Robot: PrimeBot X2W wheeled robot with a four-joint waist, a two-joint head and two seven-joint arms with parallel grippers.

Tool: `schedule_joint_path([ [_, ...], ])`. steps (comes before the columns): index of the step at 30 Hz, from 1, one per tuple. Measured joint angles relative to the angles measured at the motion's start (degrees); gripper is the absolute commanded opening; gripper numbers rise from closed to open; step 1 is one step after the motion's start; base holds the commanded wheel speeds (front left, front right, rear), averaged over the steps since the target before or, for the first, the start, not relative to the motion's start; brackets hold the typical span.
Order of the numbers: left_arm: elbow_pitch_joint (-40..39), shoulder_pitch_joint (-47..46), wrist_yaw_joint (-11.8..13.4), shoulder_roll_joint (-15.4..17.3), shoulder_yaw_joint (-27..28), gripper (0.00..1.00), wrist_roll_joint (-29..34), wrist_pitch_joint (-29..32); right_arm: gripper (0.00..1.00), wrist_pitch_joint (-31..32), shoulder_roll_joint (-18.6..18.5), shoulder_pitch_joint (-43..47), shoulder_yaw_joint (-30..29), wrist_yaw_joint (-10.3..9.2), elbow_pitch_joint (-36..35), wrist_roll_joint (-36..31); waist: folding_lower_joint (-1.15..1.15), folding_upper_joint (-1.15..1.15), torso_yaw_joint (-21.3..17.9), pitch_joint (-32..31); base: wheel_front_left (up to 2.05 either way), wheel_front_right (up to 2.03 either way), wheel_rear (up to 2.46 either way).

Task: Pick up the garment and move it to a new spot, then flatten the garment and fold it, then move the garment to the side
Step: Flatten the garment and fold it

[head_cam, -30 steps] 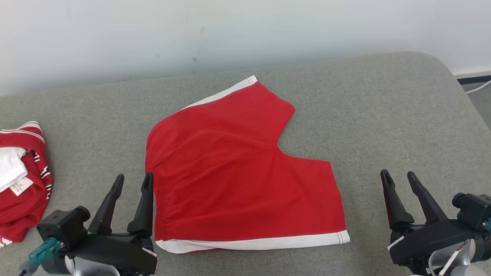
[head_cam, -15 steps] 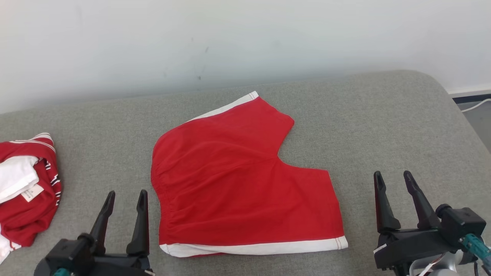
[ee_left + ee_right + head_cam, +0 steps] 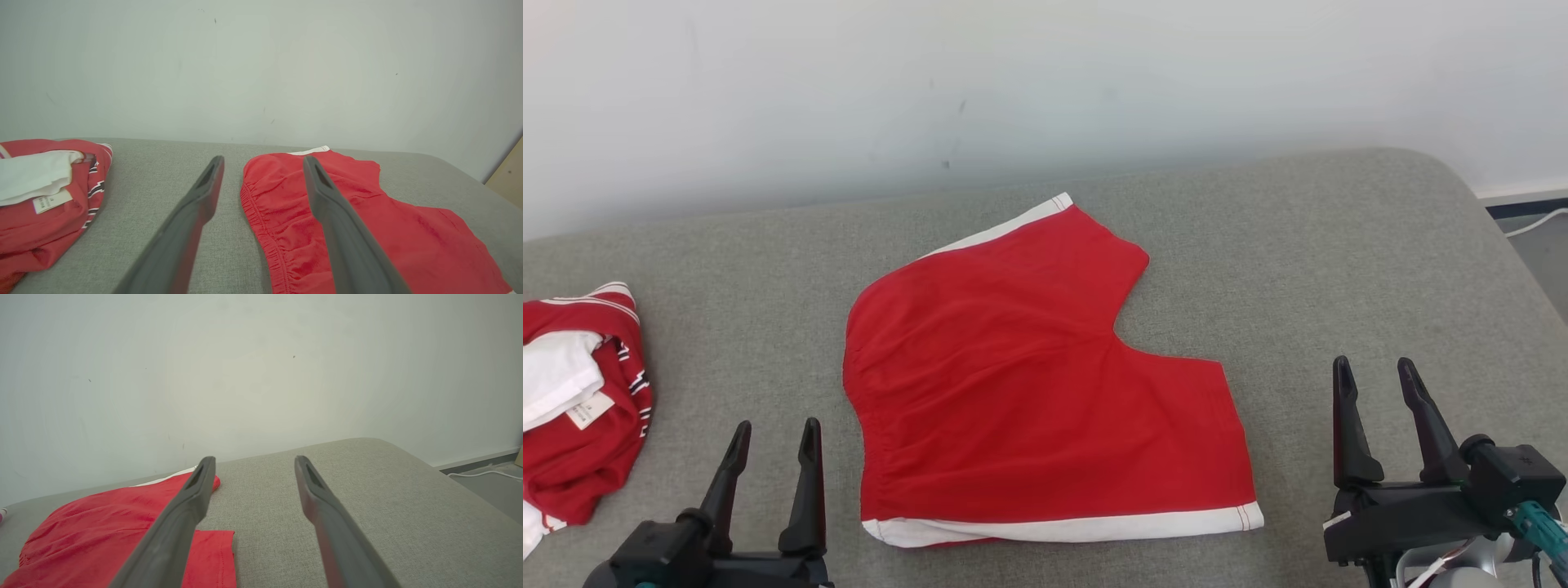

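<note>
The red shorts (image 3: 1029, 384) are lying flattened but unfolded, folding and moving aside seemingly remaining, while left claw (image 3: 777, 425) and right claw (image 3: 1372, 362) are hovering spread, empty.

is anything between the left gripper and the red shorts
Nothing visible. The left gripper sits open just left of the shorts, at their waistband, with bare grey cushion between them. The other red clothes lie further left, off that path.
</note>
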Motion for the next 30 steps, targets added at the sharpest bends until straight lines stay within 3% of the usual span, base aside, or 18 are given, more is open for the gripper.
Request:
schedule_joint_path([
  [6,0.1,0.0,-0.1,0.0,-1.2,1.0,0.3,0.4,1.0,-0.3,0.1,0.0,0.5,0.0,0.3,-0.4,0.0,0.0,0.1,1.0,0.0,0.0,0.0],
  [11,2.1,0.1,-2.2,0.0,-3.8,1.0,-1.0,5.1,1.0,0.6,-1.1,0.1,2.2,0.59,1.5,-2.0,0.0,0.0,0.3,2.0,0.0,0.0,0.0],
  [30,6.9,0.6,-4.6,0.7,-6.3,1.0,-7.1,23.3,1.0,14.6,-3.0,2.2,9.1,3.02,8.3,-3.2,0.0,0.0,1.4,6.1,0.0,0.0,0.0],
])
